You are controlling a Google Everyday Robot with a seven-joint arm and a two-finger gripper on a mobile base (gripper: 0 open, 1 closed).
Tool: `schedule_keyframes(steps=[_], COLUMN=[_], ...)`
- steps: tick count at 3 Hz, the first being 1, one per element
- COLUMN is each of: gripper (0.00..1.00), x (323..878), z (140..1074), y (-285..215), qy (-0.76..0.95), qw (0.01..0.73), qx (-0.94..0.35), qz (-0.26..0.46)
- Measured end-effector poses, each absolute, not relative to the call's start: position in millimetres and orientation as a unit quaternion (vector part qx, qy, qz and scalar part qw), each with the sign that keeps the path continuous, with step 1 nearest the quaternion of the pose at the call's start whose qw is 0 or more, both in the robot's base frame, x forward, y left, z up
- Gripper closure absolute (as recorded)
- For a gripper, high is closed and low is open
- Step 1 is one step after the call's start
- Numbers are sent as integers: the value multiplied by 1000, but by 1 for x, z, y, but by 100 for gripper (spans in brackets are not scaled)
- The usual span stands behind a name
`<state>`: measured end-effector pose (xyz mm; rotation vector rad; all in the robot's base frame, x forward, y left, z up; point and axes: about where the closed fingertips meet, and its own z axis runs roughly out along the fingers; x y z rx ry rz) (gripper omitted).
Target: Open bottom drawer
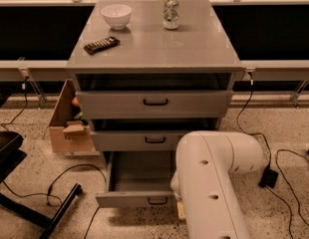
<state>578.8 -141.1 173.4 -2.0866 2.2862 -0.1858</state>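
Bottom drawer (137,199) sits at the foot of the cabinet, below the middle drawer (144,140) and top drawer (154,102). It's well out: the front panel stands forward of the two above and the grey inside is open to view. I'd call the task done or nearly so.

Gripper is hidden behind the white arm (214,183), which comes down over the drawer's right end, beside the black loop handle (158,200). Can't tell if it's open, closed or gripping anything. That position fits a low pull on the handle, with the arm kept right of the drawer's centre line.

Room to move:
- The floor (144,223) in front of the drawer panel is bare, so there's room for more travel.
- A black cable (70,176) loops just left of the drawer's left corner, and a dark chair leg (60,215) lies further left. Neither is in the drawer's path, by my read.
- A cardboard box (65,128) stands against the cabinet's left side, clear of the drawer.

On the counter (194,49), bowl (116,16) and can (170,12) sit near the back edge, remote (101,45) on the left side. None of them matters for this move.

Risk: the arm's bulk is close to the middle drawer's right end when it backs out.
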Motion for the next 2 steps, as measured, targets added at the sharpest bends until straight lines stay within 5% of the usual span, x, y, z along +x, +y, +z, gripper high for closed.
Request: schedule_keyframes(steps=[2], gripper=[50], x=[506], z=[163], y=[-127], qy=[746], qw=[-28], qx=[-664], qz=[-38])
